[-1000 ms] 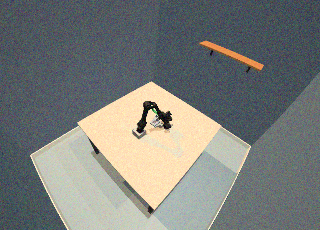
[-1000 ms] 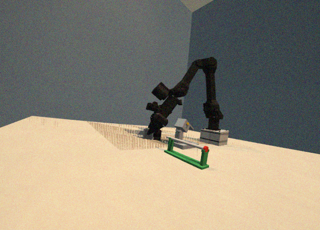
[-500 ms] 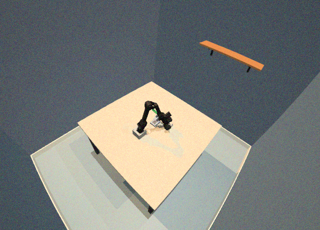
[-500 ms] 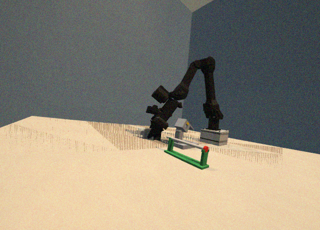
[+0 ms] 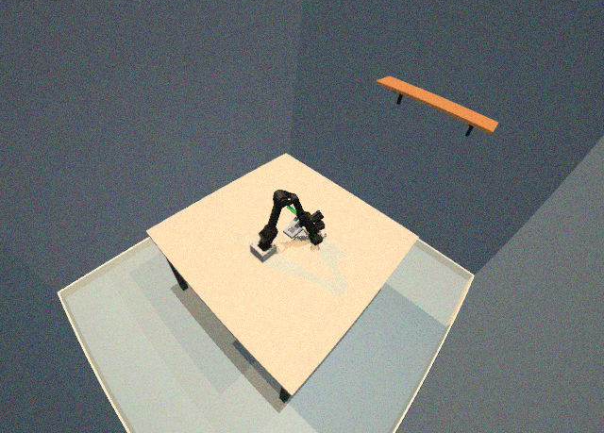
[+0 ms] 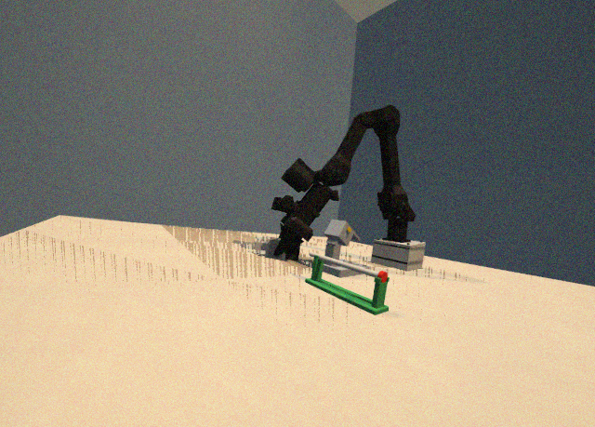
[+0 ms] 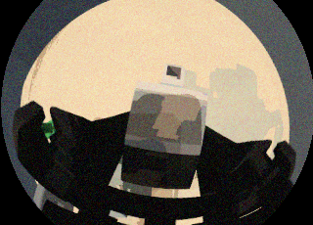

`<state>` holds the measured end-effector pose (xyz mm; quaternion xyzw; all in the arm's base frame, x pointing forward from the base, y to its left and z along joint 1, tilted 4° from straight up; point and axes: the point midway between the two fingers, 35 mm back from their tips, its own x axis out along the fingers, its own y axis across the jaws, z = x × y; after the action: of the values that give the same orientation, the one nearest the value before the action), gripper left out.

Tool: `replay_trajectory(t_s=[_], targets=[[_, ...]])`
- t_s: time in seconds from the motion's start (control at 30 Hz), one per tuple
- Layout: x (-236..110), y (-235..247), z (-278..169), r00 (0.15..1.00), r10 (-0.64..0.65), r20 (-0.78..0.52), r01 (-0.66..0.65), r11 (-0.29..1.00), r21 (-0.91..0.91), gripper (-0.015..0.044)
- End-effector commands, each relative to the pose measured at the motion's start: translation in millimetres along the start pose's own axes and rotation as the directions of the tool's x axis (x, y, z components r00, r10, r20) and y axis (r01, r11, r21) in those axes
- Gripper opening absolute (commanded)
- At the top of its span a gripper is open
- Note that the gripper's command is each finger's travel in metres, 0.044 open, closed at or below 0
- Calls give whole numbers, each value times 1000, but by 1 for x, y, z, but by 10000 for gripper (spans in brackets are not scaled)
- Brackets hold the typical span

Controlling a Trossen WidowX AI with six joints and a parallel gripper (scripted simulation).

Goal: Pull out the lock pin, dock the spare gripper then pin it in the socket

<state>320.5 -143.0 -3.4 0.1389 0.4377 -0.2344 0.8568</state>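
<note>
My gripper (image 6: 288, 252) (image 5: 314, 241) (image 7: 164, 117) is down at the table top and shut on the spare gripper (image 7: 167, 123), a grey and dark block with a small square spigot at its far end. In the top and exterior views my fingers hide it. The grey mount (image 6: 338, 232) (image 5: 292, 228) with its socket stands just right of my gripper, beside the arm's base (image 6: 398, 254). The lock pin (image 6: 347, 264), a pale rod with a red head, lies across a green rack (image 6: 346, 295) in front of the mount.
The table (image 5: 293, 321) is wide, with edges far from the arm. An orange shelf (image 5: 436, 104) hangs on the far wall. A bit of the green rack (image 7: 47, 129) shows at the left in the wrist view.
</note>
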Motion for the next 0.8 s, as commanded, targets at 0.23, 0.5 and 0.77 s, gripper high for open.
replay_trajectory(t_s=[0.23,0.5,0.77], targets=[[-25,1,22,1000,0,-1,0,1000,4,0],[-54,1,41,1000,0,0,0,1000,4,0],[-88,0,55,1000,0,0,0,1000,4,0]])
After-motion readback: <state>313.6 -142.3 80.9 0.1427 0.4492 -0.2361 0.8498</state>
